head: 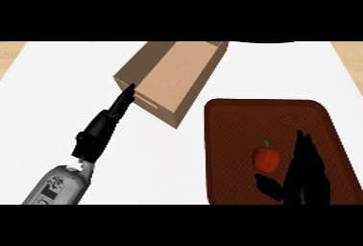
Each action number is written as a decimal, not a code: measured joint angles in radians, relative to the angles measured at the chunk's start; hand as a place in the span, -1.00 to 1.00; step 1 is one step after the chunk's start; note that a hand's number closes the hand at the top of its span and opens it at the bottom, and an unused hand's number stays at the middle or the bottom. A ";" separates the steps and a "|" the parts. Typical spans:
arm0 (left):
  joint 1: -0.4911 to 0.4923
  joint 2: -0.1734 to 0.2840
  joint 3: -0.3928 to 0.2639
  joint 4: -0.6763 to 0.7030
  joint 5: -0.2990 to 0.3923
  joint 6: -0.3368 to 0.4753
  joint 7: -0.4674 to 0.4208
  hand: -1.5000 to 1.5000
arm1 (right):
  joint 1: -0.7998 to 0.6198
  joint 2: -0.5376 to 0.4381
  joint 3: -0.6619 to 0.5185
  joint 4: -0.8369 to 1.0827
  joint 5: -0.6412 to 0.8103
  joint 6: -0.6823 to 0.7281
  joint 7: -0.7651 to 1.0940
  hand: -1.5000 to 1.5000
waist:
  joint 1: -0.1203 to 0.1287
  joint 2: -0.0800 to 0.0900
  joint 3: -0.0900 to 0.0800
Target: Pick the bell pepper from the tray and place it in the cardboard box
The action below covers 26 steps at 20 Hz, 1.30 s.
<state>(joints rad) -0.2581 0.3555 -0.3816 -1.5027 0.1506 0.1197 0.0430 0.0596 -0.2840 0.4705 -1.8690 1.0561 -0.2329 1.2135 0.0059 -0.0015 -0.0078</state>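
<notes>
- Nearest of all, at the lower edge of the view, the right hand (306, 168) sits over the tray, just to the right of the pepper; its fingers point away from the robot, straight and released, with the thumb jutting out to the left below the pepper. They hold nothing, and I cannot tell whether the thumb touches the pepper.
- White counter (64, 96) runs under everything, with a strip of pale wood showing at its far left and far right corners.
- Dark reddish-brown tray (234, 125) lies flat on the counter, to the right of the box and close to the box's nearest corner; its rim is raised and its corners are rounded.
- Cardboard box (170, 79) stands up and left of the tray, turned at an angle to it, its opening facing the view.
- Left forearm (58, 185), grey, comes in well left of the tray and ends in the black left hand (99, 132), whose straight, released fingers reach to the box's near left edge and grasp nothing.
- Red bell pepper (267, 159) with a small green stem lies on the tray's floor, slightly left of the middle of the tray's visible part, outside the box.
</notes>
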 measured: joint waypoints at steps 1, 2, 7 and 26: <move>0.004 -0.001 0.000 -0.004 -0.001 -0.001 0.001 0.00 | -0.009 0.018 0.000 -0.006 0.018 0.023 0.012 -1.00 | 0.000 0.000 0.001; 0.008 0.004 0.004 -0.005 0.000 -0.007 -0.005 0.00 | -0.019 0.045 0.004 0.002 0.043 0.039 0.020 -1.00 | 0.001 0.000 0.002; 0.009 0.003 0.016 -0.005 -0.001 -0.017 -0.005 0.00 | -0.063 0.159 -0.029 0.058 0.103 0.123 0.029 -1.00 | 0.003 0.002 0.004; 0.019 -0.033 0.069 0.012 -0.040 -0.066 -0.005 0.00 | -0.075 0.275 -0.117 0.126 0.189 0.255 -0.021 -1.00 | -0.005 0.002 0.008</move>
<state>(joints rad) -0.2394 0.3226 -0.3130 -1.4908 0.1110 0.0532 0.0379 -0.0156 -0.0088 0.3534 -1.7426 1.2454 0.0224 1.1924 0.0012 0.0002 -0.0003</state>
